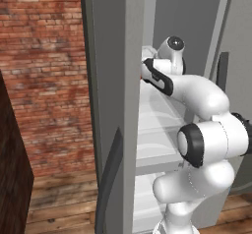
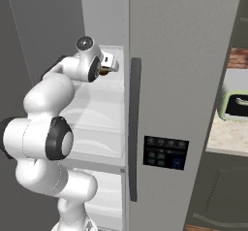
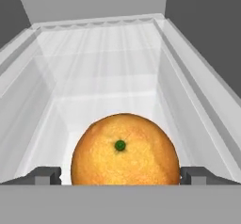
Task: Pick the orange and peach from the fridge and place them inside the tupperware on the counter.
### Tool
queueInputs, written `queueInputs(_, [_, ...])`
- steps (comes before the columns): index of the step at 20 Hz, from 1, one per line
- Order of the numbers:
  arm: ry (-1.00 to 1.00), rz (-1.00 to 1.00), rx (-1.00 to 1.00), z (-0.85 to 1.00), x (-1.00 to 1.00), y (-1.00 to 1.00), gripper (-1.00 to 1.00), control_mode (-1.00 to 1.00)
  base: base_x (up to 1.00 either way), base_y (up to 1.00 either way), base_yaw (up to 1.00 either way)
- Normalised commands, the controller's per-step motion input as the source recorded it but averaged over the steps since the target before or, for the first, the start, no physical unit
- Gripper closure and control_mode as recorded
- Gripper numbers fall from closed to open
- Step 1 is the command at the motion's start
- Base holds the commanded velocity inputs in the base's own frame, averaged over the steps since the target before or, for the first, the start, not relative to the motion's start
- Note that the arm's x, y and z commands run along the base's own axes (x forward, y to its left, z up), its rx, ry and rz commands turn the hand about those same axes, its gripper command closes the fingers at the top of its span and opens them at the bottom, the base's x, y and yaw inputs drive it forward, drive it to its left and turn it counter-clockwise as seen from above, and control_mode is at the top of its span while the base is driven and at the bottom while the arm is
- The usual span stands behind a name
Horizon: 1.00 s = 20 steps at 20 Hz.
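Hand view, my claw (image 3: 120, 176) open around the orange (image 3: 125, 150), dimpled golden-orange skin, green stem dot facing out, above a pale translucent fridge shelf (image 3: 106, 89)

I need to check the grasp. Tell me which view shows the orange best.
The hand view: the orange fills the lower middle, green stem dot facing the camera, one fingertip on each side of it. The right base view shows only a dark sliver at the hand; the left base view hides it behind the fridge wall.
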Motion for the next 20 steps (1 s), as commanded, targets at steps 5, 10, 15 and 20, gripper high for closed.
queueInputs(5, [0.00,-0.03,0.00,-0.29,0.39,0.00,-1.00,-1.00,0.00,0.00,0.00])
queueInputs(10, [0.02,-0.06,-0.03,-0.65,0.05,0.08,1.00,-1.00,0.00,0.00,0.00])
queueInputs(15, [0.05,-0.08,-0.05,-0.62,0.00,0.30,1.00,-1.00,0.00,0.00,0.00])
queueInputs(20, [0.00,-0.01,0.00,-0.02,-0.01,0.02,1.00,-1.00,0.00,0.00,0.00])
